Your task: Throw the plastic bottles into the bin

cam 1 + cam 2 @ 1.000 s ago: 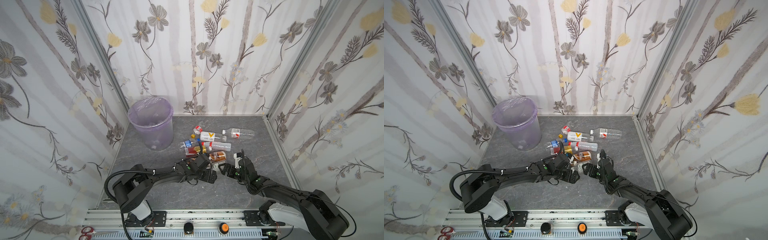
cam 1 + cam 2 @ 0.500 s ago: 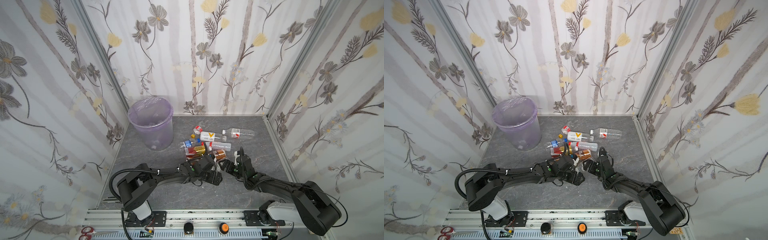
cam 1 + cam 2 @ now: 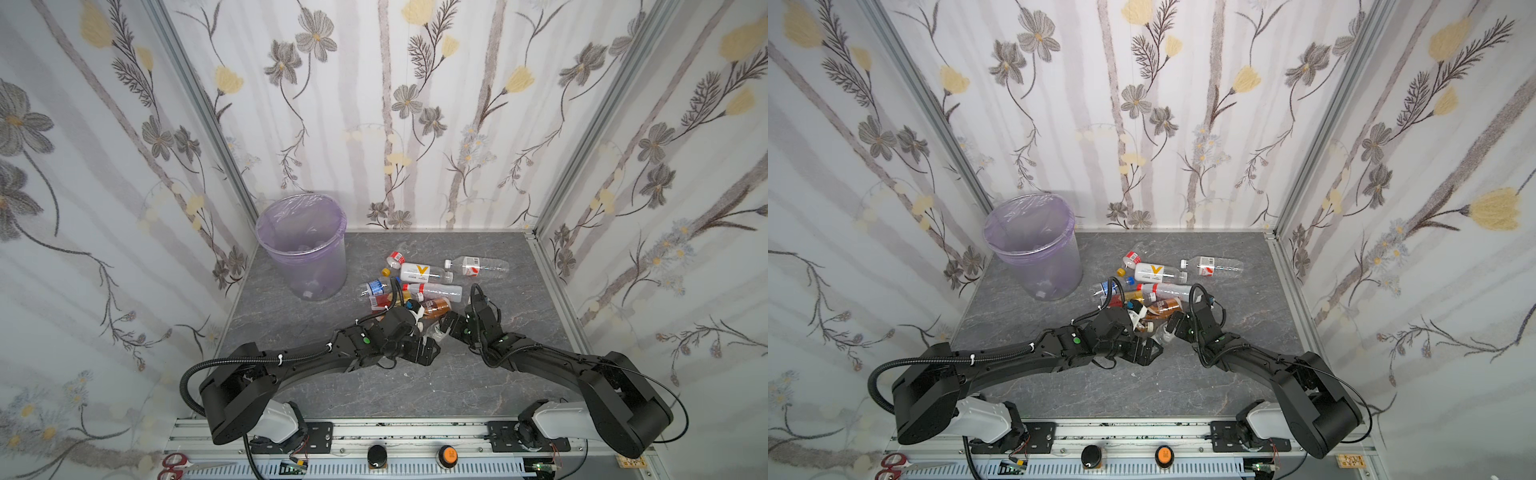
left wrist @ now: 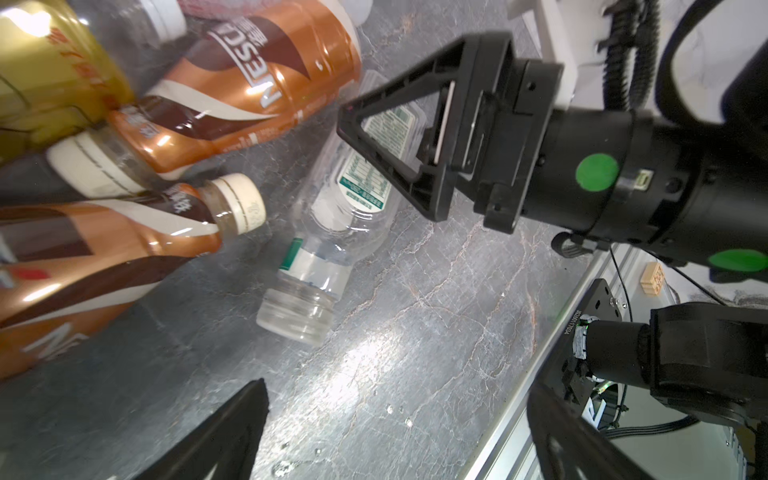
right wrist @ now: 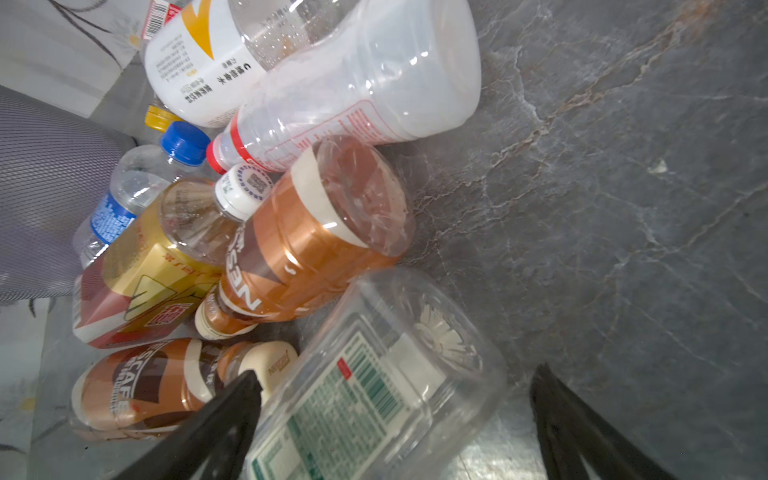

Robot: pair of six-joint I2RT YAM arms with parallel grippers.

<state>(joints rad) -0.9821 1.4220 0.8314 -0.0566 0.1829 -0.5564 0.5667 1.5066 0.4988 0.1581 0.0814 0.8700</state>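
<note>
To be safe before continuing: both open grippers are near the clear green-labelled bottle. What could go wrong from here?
1. The left gripper and right gripper both stand open at one clear bottle; they might collide.
2. It nearly fills the right gripper's opening, so it might slip out.
3. The brown coffee bottle beside it might get knocked away.

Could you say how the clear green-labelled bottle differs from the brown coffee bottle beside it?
The clear green-labelled bottle is see-through; the brown coffee bottle wears a brown sleeve. The clear bottle lies between the open fingers of the right gripper; the brown one lies outside them. Both lie on their sides.
</note>
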